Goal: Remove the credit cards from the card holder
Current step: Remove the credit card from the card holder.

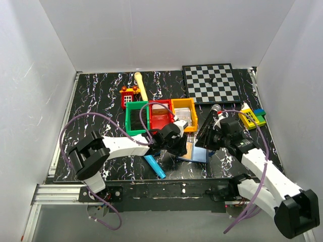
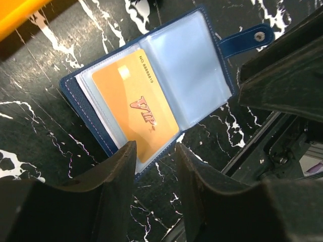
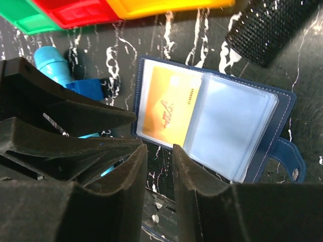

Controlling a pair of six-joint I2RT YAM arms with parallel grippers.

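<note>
The card holder lies open and flat on the black marbled table between my two grippers. It is navy outside with light blue clear pockets. An orange VIP card sits in one pocket and also shows in the right wrist view. The strap with the snap sticks out to one side. My left gripper is open and empty, its tips just over the holder's near edge by the card. My right gripper is slightly open and empty, just short of the holder.
Green, red and orange bins stand just behind the holder. A cyan toy hammer lies to its left. A chessboard is at the back right and a yellow toy at the right. A black mesh object lies near the holder.
</note>
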